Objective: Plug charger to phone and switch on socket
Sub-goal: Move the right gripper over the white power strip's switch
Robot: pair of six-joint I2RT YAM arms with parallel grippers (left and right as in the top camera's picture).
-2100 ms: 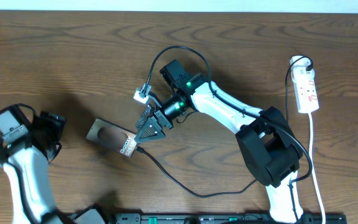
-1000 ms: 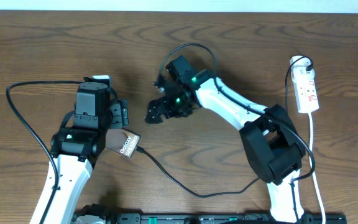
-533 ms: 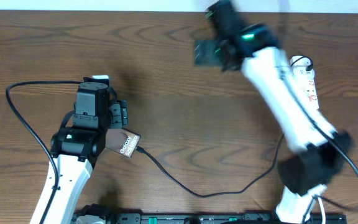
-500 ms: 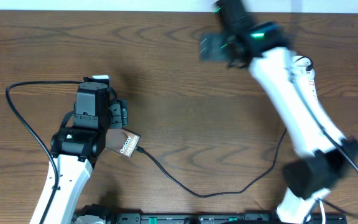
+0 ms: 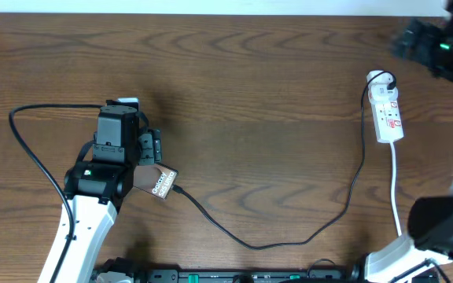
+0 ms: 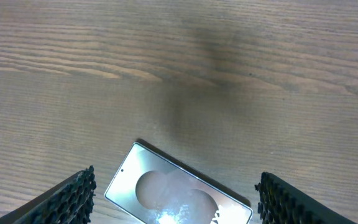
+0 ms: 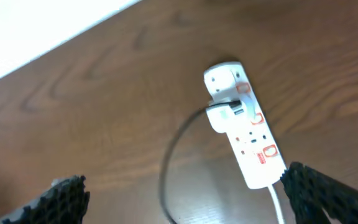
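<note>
The phone (image 5: 159, 183) lies on the bench (image 5: 234, 94) beneath the released, wide-spread left pincer (image 6: 176, 178), the charger (image 5: 252, 246) touching its labelled end and running back to the power strip (image 5: 388, 114), over which the right pincer (image 7: 186, 177) hangs released.

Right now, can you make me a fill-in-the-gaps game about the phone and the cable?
The charger is a long thin ___ cable.
The socket is ___ with small red marks.
The left gripper is open, right above the ___.
Missing words: black, white, phone.
</note>
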